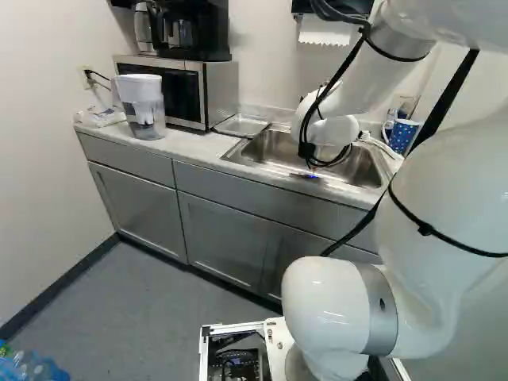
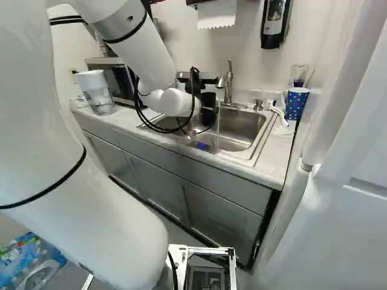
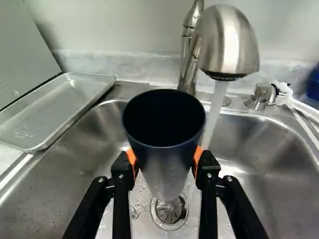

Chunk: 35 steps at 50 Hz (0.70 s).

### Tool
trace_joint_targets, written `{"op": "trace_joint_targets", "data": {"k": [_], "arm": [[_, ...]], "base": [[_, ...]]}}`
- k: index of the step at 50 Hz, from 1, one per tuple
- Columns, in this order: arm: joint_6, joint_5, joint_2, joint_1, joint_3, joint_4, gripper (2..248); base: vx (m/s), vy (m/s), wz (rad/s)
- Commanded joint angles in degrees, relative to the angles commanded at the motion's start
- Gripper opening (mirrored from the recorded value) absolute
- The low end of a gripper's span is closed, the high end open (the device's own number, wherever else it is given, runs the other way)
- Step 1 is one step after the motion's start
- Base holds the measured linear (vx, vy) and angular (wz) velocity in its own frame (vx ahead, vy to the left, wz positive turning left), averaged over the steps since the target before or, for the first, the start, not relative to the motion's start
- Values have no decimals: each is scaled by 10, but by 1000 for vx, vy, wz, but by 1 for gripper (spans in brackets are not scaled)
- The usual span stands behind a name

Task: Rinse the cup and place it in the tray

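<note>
Closest to you is the black gripper with orange pads (image 3: pixel 164 158). Its two fingers hold the shiny dark blue cup (image 3: pixel 164 117) from both sides. The cup is between the pads, mouth up, over the round metal drain (image 3: pixel 169 211) in the silver steel sink (image 3: pixel 269 134). Say the cup is the middle of your clock and the wall is twelve. The curved silver tap (image 3: pixel 227 42) is at one o'clock, with clear water (image 3: pixel 215 109) running beside the cup. You can't tell if any goes in. The flat silver metal tray (image 3: pixel 57 109) is at ten o'clock, well apart from the cup. Picking up looks done. Rinsing looks partly done at most; putting the cup in the tray is left.
</note>
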Motion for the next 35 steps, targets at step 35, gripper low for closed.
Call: {"op": "trace_joint_targets", "data": {"k": [35], "arm": [[0,0,-4,-38,9,0,124]], "base": [[0,0,0]]}}
